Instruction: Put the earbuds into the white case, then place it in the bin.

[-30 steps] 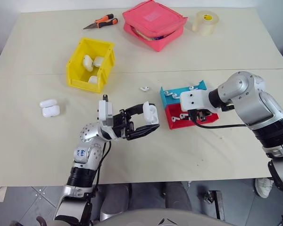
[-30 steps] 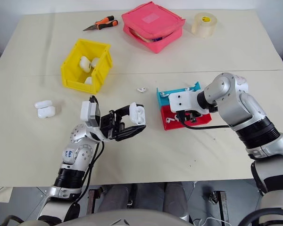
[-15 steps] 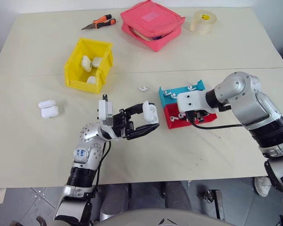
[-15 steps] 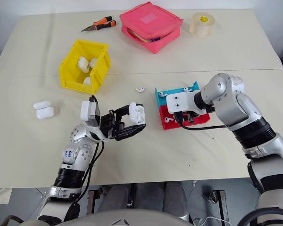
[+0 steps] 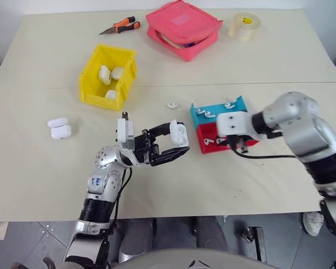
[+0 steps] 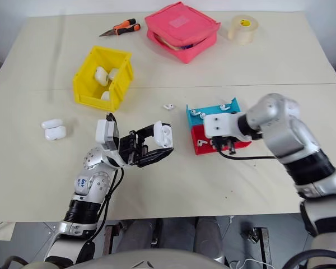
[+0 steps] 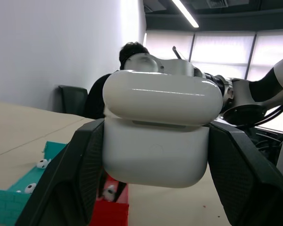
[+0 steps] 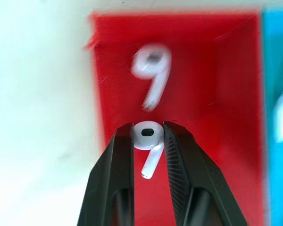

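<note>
My left gripper (image 5: pixel 177 142) is shut on a white case (image 5: pixel 178 134) and holds it above the table near the middle; the left wrist view has the case (image 7: pixel 158 132) clamped between both black fingers. My right gripper (image 5: pixel 238 147) hovers over the red tray (image 5: pixel 210 148), and in the right wrist view it is shut on one earbud (image 8: pixel 146 133), whose stem hangs down. Another earbud (image 8: pixel 152 70) lies in the red tray below it. Several earbuds sit in the blue tray (image 5: pixel 215 117). One loose earbud (image 5: pixel 171 105) lies on the table. The yellow bin (image 5: pixel 95 81) at the back left holds several white cases.
One more white case lies open at the left of the table. A pink zip pouch (image 5: pixel 183 27), a roll of clear tape (image 5: pixel 245 26) and orange-handled pliers (image 5: pixel 120 26) lie along the far edge.
My right gripper has closed on an earbud from the red tray and is still over the tray. The left gripper and its case have stayed still.
</note>
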{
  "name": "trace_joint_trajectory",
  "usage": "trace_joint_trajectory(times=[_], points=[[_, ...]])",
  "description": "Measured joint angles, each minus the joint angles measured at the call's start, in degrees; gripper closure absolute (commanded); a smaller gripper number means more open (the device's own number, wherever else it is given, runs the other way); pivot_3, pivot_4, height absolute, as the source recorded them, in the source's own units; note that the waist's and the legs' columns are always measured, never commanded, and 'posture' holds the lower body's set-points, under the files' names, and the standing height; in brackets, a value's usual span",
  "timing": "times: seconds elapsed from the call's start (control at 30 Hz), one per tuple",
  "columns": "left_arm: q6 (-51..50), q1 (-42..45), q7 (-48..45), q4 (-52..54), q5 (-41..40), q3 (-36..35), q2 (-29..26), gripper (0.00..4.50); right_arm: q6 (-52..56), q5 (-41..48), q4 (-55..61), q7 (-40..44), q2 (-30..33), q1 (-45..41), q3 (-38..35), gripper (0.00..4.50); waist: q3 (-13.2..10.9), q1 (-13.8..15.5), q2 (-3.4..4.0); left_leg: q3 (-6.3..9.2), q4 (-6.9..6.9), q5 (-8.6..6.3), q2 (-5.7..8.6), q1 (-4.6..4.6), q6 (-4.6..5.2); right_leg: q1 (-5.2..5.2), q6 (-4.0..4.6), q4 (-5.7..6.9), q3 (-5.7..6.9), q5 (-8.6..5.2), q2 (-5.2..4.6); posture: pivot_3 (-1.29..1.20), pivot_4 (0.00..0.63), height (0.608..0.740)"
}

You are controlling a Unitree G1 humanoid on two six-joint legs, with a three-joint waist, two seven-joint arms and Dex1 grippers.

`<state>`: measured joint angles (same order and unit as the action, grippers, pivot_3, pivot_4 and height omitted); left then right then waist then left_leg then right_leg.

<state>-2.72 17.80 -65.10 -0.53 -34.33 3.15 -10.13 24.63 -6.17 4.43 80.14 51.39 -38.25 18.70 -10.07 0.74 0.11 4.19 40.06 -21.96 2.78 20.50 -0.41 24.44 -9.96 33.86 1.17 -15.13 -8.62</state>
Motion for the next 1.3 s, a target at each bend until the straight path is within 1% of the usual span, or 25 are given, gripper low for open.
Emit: trace_joint_trajectory(times=[0.03,0.07,0.13,0.23,0.33,0.4,0.47,0.5,0.6,0.63,0.8,1.0,1.3], points=[[-0.4,0.3,-0.1,0.0,-0.2,-0.1,-0.1,1.63,1.1,3.2,2.1,-0.6,0.8,3.5,-5.2,3.97,0.0,0.2,0.00,0.00,-0.01,0.00,0.00,0.00,0.01,0.00,0.00,-0.01,0.01,0.00,0.00,0.00,0.150,0.740],[-0.5,0.3,-0.2,0.0,-0.3,-0.3,-0.1,1.63,1.5,4.6,3.0,-0.9,0.9,4.3,-7.1,3.97,0.0,0.2,0.00,-0.02,0.00,0.00,0.00,0.00,0.01,0.00,-0.01,0.00,0.00,0.00,0.00,0.00,0.150,0.740],[-1.1,1.4,-0.7,-0.2,-0.6,-0.3,0.0,1.63,1.7,9.7,7.0,-2.8,0.6,9.7,-14.8,3.97,0.0,0.4,0.00,-0.02,-0.02,0.00,-0.03,0.00,0.00,0.01,-0.01,0.00,0.03,0.00,0.03,0.00,0.150,0.740],[-2.0,2.3,-1.2,-0.2,-1.4,-0.3,0.0,1.63,1.7,16.9,11.1,-6.8,-3.4,16.8,-25.2,3.97,0.0,0.5,0.00,-0.08,-0.02,0.00,-0.05,-0.03,-0.01,0.00,-0.01,0.03,0.00,0.01,0.04,0.00,0.150,0.740],[-3.0,2.6,-1.6,-0.2,-1.8,-0.4,0.0,1.63,1.7,24.1,14.3,-12.1,-10.8,21.4,-32.3,3.97,0.0,0.4,0.00,-0.10,0.01,0.01,-0.07,-0.06,-0.01,0.00,-0.02,0.08,-0.03,0.01,0.06,0.00,0.150,0.740],[-3.8,3.4,-2.0,-0.3,-2.3,-0.3,0.2,1.63,2.1,30.6,17.9,-17.7,-17.6,22.2,-36.4,3.97,0.0,0.4,0.00,-0.07,0.00,0.02,-0.09,-0.08,-0.03,0.00,-0.02,0.10,-0.04,0.01,0.07,0.00,0.150,0.740],[-4.2,4.4,-2.2,-0.3,-2.5,-0.3,0.4,1.63,2.4,34.6,20.3,-21.6,-21.0,22.4,-37.6,3.97,0.0,0.4,0.01,-0.06,0.01,0.02,-0.07,-0.08,-0.03,0.00,-0.02,0.12,-0.04,0.01,0.07,0.00,0.150,0.740],[-4.7,4.7,-2.3,-0.3,-2.6,-0.4,0.3,1.63,2.4,37.3,22.0,-24.5,-24.1,22.4,-38.2,3.97,0.0,0.4,0.01,-0.04,0.00,0.02,-0.07,-0.09,-0.03,0.00,-0.02,0.12,-0.04,0.01,0.07,0.00,0.150,0.740],[-6.4,5.4,-2.5,-0.7,-3.3,-0.4,0.4,1.63,3.0,44.0,25.5,-31.6,-31.3,22.4,-37.9,3.97,0.0,0.3,0.01,-0.02,0.00,0.02,-0.07,-0.09,-0.03,0.01,-0.02,0.14,-0.06,0.01,0.07,0.00,0.150,0.740],[-7.0,5.9,-2.6,-0.7,-3.6,-0.4,0.4,1.63,3.1,45.8,26.8,-33.7,-32.9,22.4,-36.8,3.97,0.0,0.2,0.01,-0.02,0.00,0.02,-0.05,-0.09,-0.03,0.01,-0.02,0.14,-0.07,0.01,0.07,0.00,0.150,0.740],[-8.6,7.1,-3.4,-2.2,-4.1,-0.5,0.7,1.63,2.0,48.4,29.0,-38.8,-37.7,22.4,-30.7,3.97,0.0,0.0,0.03,-0.03,-0.01,0.02,-0.03,-0.10,-0.03,0.00,-0.01,0.16,-0.05,0.01,0.08,0.00,0.150,0.740],[-9.4,8.7,-3.3,-2.4,-4.1,-0.5,1.6,1.63,-0.8,48.4,28.9,-39.7,-39.6,24.2,-25.6,3.97,0.0,-0.4,0.04,-0.03,-0.02,0.02,-0.03,-0.10,-0.03,0.00,0.00,0.17,-0.05,0.01,0.08,0.00,0.150,0.740],[-9.8,8.7,-3.2,-2.4,-4.1,-0.5,2.8,1.63,-3.9,48.2,26.5,-38.9,-39.7,26.7,-22.3,3.97,0.0,-1.0,0.04,-0.03,-0.05,0.02,-0.04,-0.13,-0.03,0.01,0.01,0.18,-0.06,0.00,0.09,0.00,0.150,0.740]])
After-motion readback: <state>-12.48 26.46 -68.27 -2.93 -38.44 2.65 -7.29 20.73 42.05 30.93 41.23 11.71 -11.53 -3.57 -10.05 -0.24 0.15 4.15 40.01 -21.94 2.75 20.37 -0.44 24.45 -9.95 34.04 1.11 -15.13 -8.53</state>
